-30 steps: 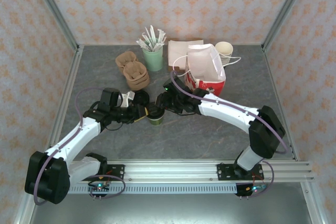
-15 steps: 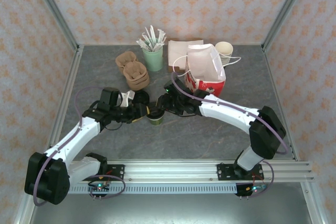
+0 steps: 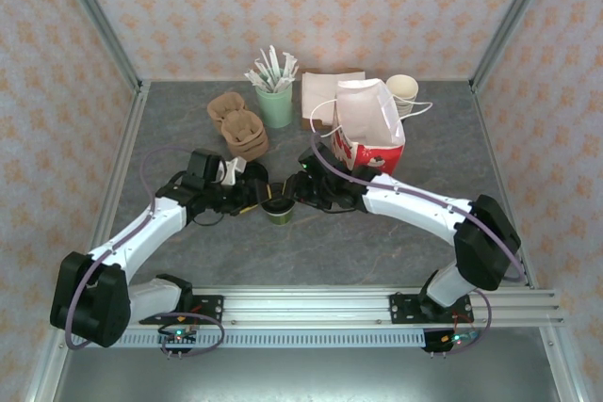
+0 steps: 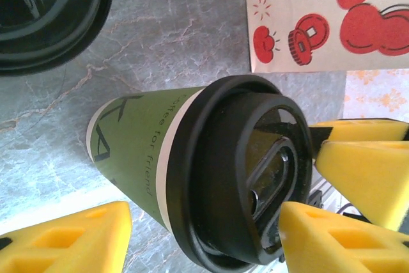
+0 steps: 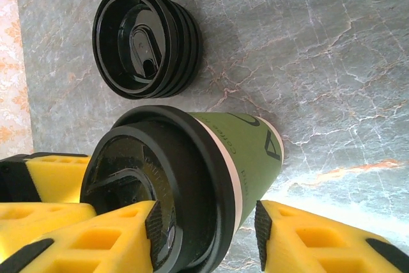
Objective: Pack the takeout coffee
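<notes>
The takeout coffee (image 3: 277, 210) stands upright on the grey table, a small olive-green cup (image 4: 147, 151) with a black lid (image 5: 160, 183). My left gripper (image 3: 256, 202) is at its left, open, and its yellow fingers (image 4: 64, 238) stand wide on either side of the cup without touching it. From the right, my right gripper (image 3: 294, 197) is open around the cup's top. One of its pads (image 5: 152, 231) lies over the lid, and the other sits just off the green wall. The red-and-white paper bag (image 3: 369, 124) stands open behind the right arm.
A stack of loose black lids (image 5: 144, 39) sits just behind the cup. Brown cup carriers (image 3: 240, 129), a green cup of stirrers (image 3: 275, 101), napkins (image 3: 325, 91) and lidless cups (image 3: 403, 89) line the back. Patterned walls enclose the table.
My left gripper has opened and let go of the cup, and the left arm has drawn back a little. The right gripper's jaws have narrowed slightly around the cup's top.
</notes>
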